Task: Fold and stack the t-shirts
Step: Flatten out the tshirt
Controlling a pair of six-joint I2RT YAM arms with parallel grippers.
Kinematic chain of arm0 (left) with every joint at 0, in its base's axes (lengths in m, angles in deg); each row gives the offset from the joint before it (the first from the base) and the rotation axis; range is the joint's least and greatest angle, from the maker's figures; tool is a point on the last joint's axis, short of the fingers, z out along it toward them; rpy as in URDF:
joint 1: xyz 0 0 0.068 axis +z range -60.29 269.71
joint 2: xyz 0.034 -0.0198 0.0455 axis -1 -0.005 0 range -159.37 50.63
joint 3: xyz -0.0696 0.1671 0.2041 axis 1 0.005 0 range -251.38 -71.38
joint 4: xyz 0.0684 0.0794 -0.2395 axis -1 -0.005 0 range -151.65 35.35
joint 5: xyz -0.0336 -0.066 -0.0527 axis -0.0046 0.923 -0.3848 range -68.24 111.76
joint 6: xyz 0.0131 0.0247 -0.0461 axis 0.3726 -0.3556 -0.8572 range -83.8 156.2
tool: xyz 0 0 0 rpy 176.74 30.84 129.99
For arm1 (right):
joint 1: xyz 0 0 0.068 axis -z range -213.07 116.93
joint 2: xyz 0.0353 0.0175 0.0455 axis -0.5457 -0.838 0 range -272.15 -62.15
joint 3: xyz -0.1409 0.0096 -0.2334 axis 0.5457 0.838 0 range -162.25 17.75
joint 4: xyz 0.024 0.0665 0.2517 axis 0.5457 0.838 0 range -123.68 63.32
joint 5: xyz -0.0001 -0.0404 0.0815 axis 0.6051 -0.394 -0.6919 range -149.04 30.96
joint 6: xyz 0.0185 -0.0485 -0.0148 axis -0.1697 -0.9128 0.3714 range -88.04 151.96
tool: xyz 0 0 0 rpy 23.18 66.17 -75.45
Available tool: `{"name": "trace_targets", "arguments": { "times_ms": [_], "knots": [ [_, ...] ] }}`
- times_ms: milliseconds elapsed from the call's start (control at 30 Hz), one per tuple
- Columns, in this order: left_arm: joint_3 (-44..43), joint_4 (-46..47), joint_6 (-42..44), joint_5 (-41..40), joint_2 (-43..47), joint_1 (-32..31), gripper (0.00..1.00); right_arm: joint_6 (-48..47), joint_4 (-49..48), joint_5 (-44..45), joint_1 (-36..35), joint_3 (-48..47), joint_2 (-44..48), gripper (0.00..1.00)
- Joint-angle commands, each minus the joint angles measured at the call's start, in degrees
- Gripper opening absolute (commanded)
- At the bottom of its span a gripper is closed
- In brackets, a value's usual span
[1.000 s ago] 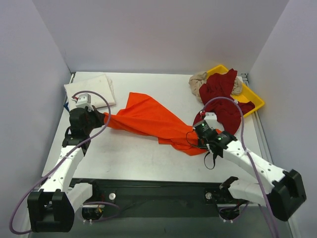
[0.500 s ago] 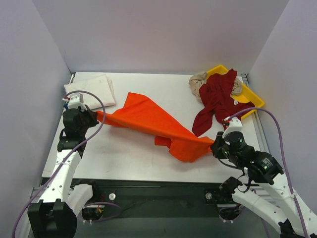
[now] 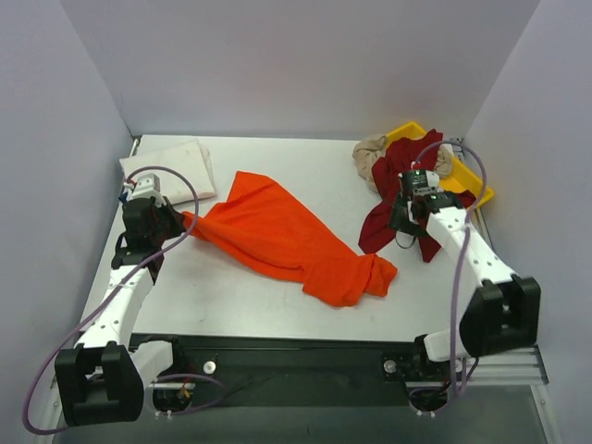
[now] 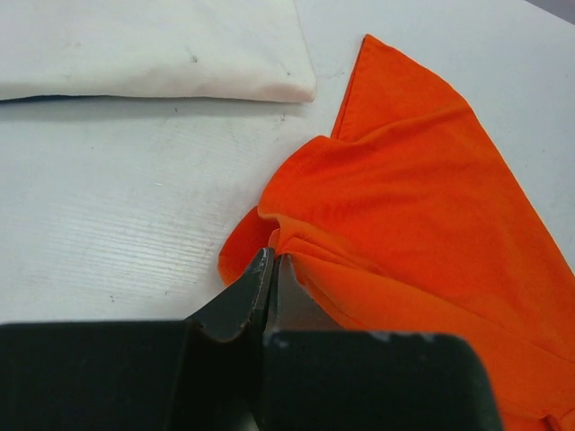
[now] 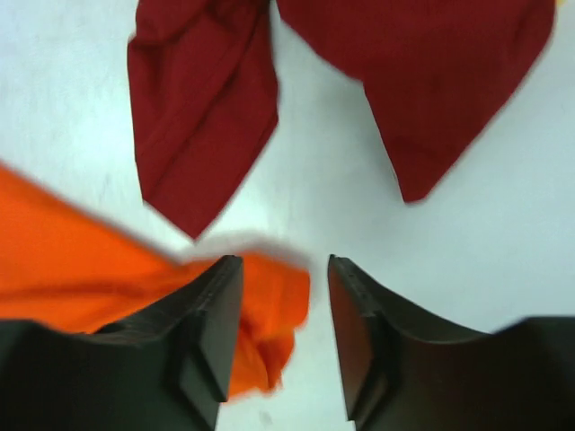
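1. Here, the left gripper (image 4: 272, 260) is pinched tight on the far-left corner of the orange t-shirt (image 3: 277, 236), well above the table (image 3: 231, 305).
2. From that corner the shirt's long axis runs diagonally toward the near right and ends in a bunched heap. The right gripper (image 5: 284, 262) is the nearer one to that end.
3. Its jaws stand apart and empty above the dark red t-shirt (image 3: 387, 174). The orange heap lies nearer the arm bases and to its left, so a fresh grasp probably has to come down there.
4. The white t-shirt (image 3: 176, 165) lies folded at the far left, and the beige t-shirt (image 3: 368, 151) sits beside the yellow tray (image 3: 476, 192).
5. The right wrist view is blurred. The orange shirt's sleeves and collar cannot be made out, and the red one partly covers the beige.
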Motion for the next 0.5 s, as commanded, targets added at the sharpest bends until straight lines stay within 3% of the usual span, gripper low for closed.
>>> {"name": "trace_targets", "arguments": {
  "times_ms": [0,67,200,467],
  "knots": [
    [-1.2,4.8,1.3,2.1,-0.7,0.6,0.0,-1.8,-5.6,0.8,1.6,-7.9,-10.1,0.45],
    [-0.9,5.0,1.4,3.4,-1.0,0.6,0.0,-1.9,-5.0,0.2,1.0,-9.9,-14.3,0.5],
    [0.4,6.0,1.6,4.2,-0.3,0.5,0.0,-1.2,-8.3,-1.2,-2.6,-3.4,-11.1,0.52],
    [0.7,7.0,1.0,5.7,-1.1,0.4,0.0,4.8,-11.0,-0.3,-14.9,10.4,10.3,0.51]
  ]
}}
